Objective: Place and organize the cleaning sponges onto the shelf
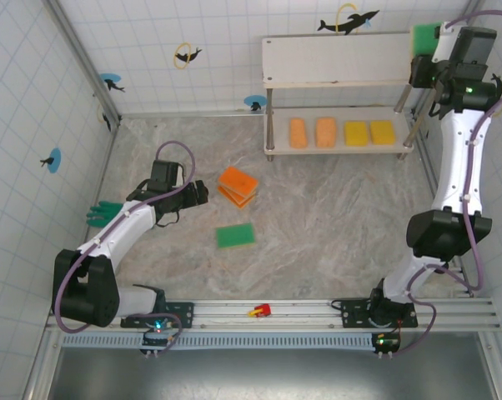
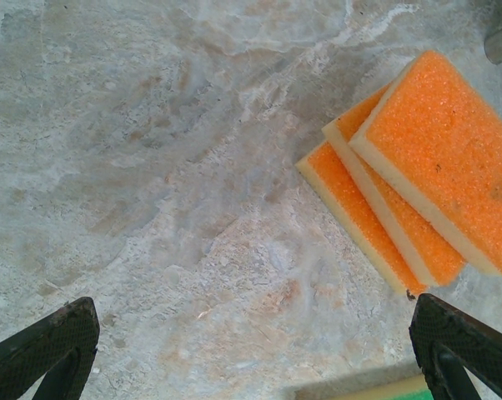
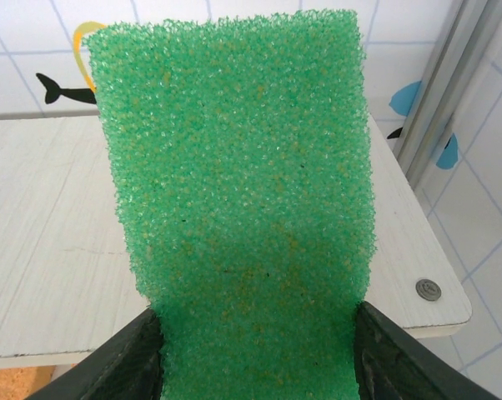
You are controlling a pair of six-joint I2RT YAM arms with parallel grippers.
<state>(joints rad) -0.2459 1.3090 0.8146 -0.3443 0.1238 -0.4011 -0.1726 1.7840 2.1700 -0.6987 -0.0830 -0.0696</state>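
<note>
The shelf's top board (image 1: 334,58) is bare, and its lower board (image 1: 338,117) carries two orange sponges (image 1: 311,132) and two yellow sponges (image 1: 368,132) in a row. My right gripper (image 1: 430,54) is over the top board's right end, shut on a green sponge (image 1: 424,37). In the right wrist view this green sponge (image 3: 243,183) sticks out from my right gripper (image 3: 258,358) above the pale board (image 3: 42,233). My left gripper (image 1: 203,196) is open and holds nothing, just left of a stack of orange sponges (image 1: 238,185). The orange stack (image 2: 434,183) lies up and right of my left gripper (image 2: 255,358). Another green sponge (image 1: 235,235) lies flat on the table.
A green rubber glove (image 1: 101,214) lies by the left wall behind my left arm. A tiny red object (image 1: 261,311) sits on the front rail. Tiled walls close in the left, back and right sides. The shelf's grey legs (image 1: 270,125) stand on the marbled table.
</note>
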